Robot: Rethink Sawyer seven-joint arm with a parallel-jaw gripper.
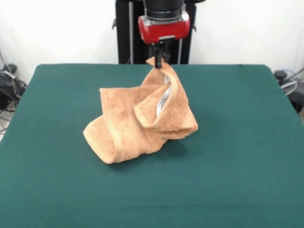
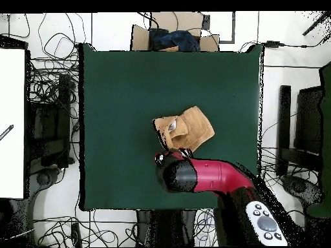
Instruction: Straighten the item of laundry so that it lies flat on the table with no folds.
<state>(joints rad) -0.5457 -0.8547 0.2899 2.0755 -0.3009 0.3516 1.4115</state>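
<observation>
The peach-orange terry towel (image 1: 137, 121) is bunched and folded near the middle of the dark green table (image 1: 237, 156). One corner is pulled up into a peak, and the rest hangs down and rests crumpled on the cloth. My gripper (image 1: 160, 59) comes down from above and is shut on that raised corner, holding it above the table. A pale tag or lining shows inside the hanging fold. In the overhead view the towel (image 2: 187, 129) lies near the table's (image 2: 116, 97) centre, partly hidden by my red arm; the gripper (image 2: 172, 154) sits at its near edge.
The black pedestal (image 1: 128, 33) stands behind the table's far edge. Cables and equipment (image 2: 52, 123) lie on the floor around the table. A cardboard box (image 2: 171, 32) sits beyond the table's far side in the overhead view.
</observation>
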